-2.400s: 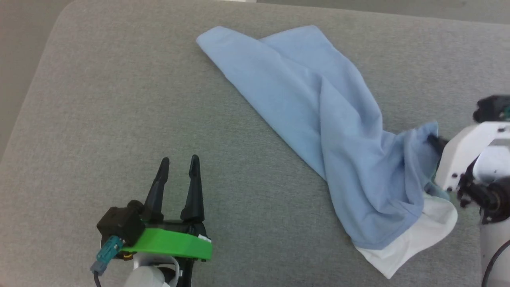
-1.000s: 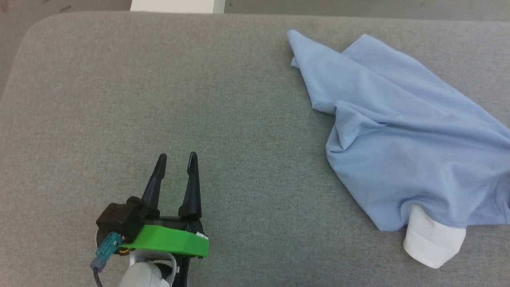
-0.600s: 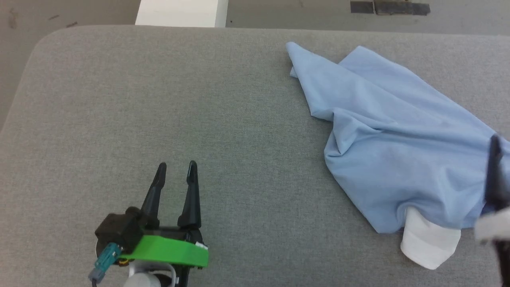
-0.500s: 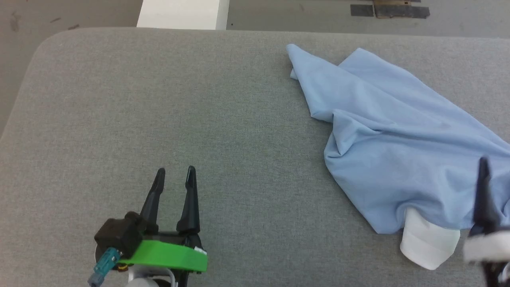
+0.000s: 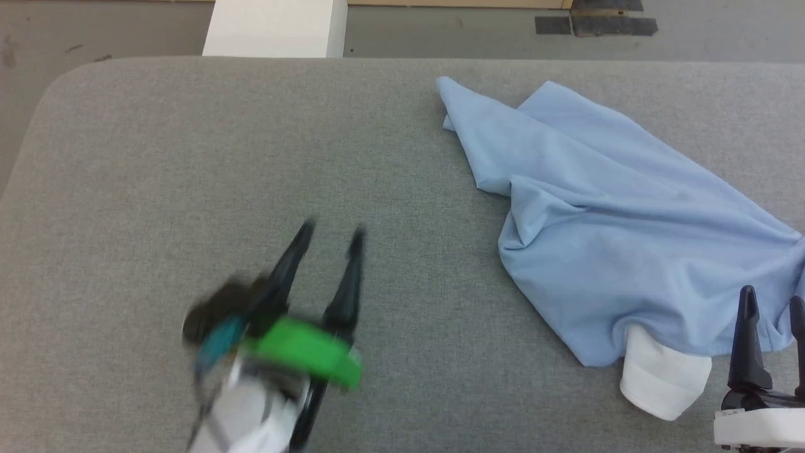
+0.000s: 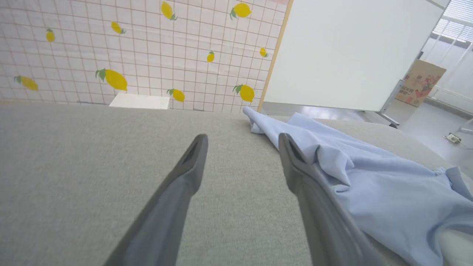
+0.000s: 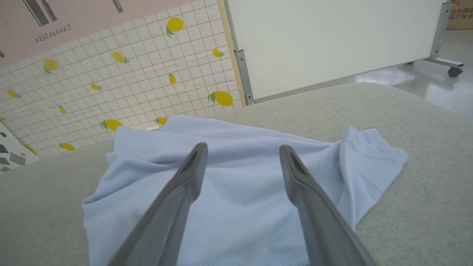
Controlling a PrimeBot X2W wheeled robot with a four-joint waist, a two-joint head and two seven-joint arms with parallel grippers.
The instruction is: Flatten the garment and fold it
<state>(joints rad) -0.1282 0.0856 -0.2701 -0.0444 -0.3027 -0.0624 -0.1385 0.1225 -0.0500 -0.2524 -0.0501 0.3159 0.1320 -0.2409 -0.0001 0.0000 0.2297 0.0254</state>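
The garment (image 5: 604, 220), a light blue T-shirt, lies crumpled on the right half of the grey table (image 5: 188, 163), with a white flap (image 5: 660, 380) sticking out at its near edge. My left gripper (image 5: 330, 229) hovers open and blurred over bare table, left of the cloth and clear of it. In the left wrist view the garment (image 6: 369, 177) lies to the right of the open left gripper (image 6: 242, 142). My right gripper (image 5: 773, 299) is open at the lower right, over the garment's near right edge. The right wrist view has the right gripper (image 7: 242, 151) open above the rumpled cloth (image 7: 236, 184), holding nothing.
A white block (image 5: 273, 28) stands beyond the table's far edge, with floor and dark tape marks (image 5: 591, 22) behind. A lemon-patterned tiled wall (image 6: 129, 51) and a white panel (image 7: 325, 40) lie past the table. The table's corners are rounded.
My left gripper has swung up and to the right, toward the garment. My right gripper has come further into view at the lower right. The camera shifted slightly; the garment lies as before.
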